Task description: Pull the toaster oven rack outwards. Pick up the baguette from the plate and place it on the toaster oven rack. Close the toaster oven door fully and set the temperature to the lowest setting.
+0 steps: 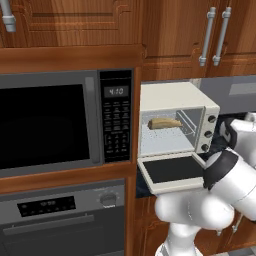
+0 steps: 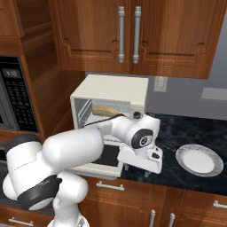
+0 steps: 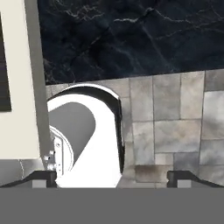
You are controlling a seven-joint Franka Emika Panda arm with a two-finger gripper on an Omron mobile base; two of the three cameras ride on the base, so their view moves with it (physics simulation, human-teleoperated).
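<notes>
Gripper (image 2: pixel 135 167) jaws stand wide apart, holding nothing, pointing down just right of the lowered toaster oven door (image 1: pixel 172 170); one baguette (image 1: pixel 164 123) lies on what looks like the toaster oven rack (image 1: pixel 167 131) inside the one toaster oven (image 1: pixel 172 102). One plate (image 2: pixel 199 160) sits bare, well apart on the counter (image 2: pixel 186 128).

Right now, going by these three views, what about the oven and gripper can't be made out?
- toaster oven knob settings: too small in the left base view; the arm hides them in the right base view.
- gripper fingertips: dark against the counter in the right base view.
</notes>
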